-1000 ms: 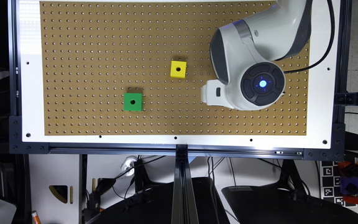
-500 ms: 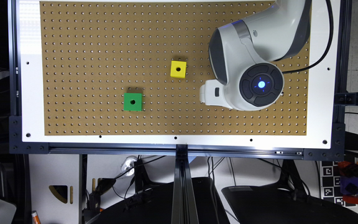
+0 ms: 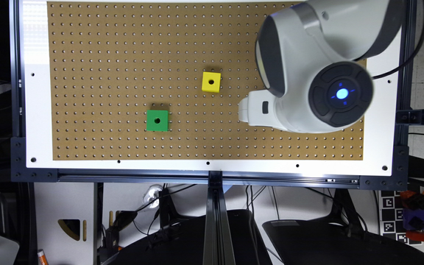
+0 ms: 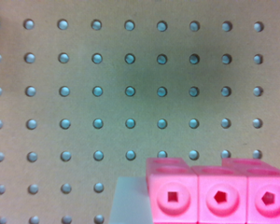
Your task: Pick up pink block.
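Pink plastic marks the pink block (image 4: 219,193) in the wrist view, a brick with round studs whose centres are hollow, held in the gripper above the brown pegboard surface (image 4: 107,93) close under the camera. From the exterior view, the white arm (image 3: 307,73) hangs over the pegboard's right part, its end effector (image 3: 256,110) a white piece just right of the yellow cube (image 3: 211,81); it is closed on the pink block. Well apart to the left sits the green cube (image 3: 157,120)
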Motion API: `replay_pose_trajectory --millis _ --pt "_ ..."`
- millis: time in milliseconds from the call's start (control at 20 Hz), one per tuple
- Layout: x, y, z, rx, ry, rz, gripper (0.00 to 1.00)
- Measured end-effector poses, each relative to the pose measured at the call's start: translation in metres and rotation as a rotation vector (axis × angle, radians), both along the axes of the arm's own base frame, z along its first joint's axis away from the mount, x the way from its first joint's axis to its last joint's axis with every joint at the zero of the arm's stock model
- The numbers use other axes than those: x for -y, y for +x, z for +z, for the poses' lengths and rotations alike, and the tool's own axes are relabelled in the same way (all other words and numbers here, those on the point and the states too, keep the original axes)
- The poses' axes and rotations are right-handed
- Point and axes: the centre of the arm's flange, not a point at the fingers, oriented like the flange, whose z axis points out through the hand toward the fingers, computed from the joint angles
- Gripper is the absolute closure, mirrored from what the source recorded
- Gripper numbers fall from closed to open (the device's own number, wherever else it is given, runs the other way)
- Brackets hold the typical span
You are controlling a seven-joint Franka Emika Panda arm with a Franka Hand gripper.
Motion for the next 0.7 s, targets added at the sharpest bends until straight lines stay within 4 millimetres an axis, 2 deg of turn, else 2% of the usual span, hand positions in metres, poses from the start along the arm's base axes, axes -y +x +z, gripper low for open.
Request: replay_pose_trajectory --millis 100,550,700 --pt "-0.002 -0.002 0.014 0.003 -0.006 -0.002 1.0" --pt "-0.004 -0.017 0.105 0.036 -0.03 -0.011 1.0" --pt "-0.004 -0.019 0.118 0.048 -0.031 -0.014 1.0"
